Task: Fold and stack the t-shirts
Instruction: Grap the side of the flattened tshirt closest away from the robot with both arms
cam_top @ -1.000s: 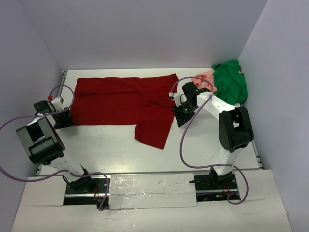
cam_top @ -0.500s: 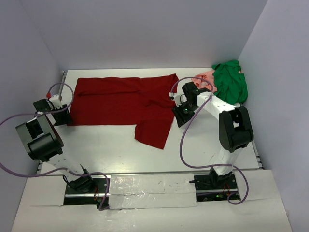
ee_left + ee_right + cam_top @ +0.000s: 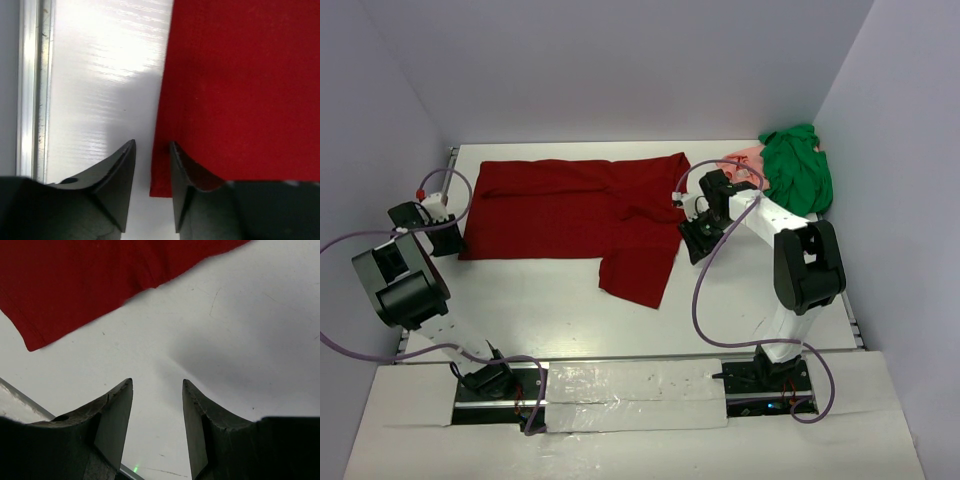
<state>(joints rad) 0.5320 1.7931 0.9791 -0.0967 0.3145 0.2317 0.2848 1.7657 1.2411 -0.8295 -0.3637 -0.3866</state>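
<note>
The maroon t-shirt (image 3: 570, 205) lies spread flat across the back of the table, one flap hanging toward the front. My left gripper (image 3: 450, 243) sits at its near left corner. In the left wrist view the maroon t-shirt (image 3: 240, 85) has its side hem running between the jaws of my left gripper (image 3: 152, 145), which stand narrowly apart. My right gripper (image 3: 691, 244) is open beside the shirt's right edge. The right wrist view shows my right gripper (image 3: 157, 382) over bare table, the maroon t-shirt (image 3: 90, 275) ahead. The green t-shirt (image 3: 798, 170) and pink t-shirt (image 3: 742, 160) lie bunched at the back right.
A metal rail (image 3: 30, 85) runs along the table's left edge, close to my left gripper. Purple walls enclose the white table (image 3: 560, 310) on three sides. Both arms' cables loop over the table's near part.
My left gripper's jaws have narrowed around the maroon shirt's left hem, and the left arm has shifted slightly toward the back of the table. The shirt's left edge sits a little further left. The right arm barely moved.
</note>
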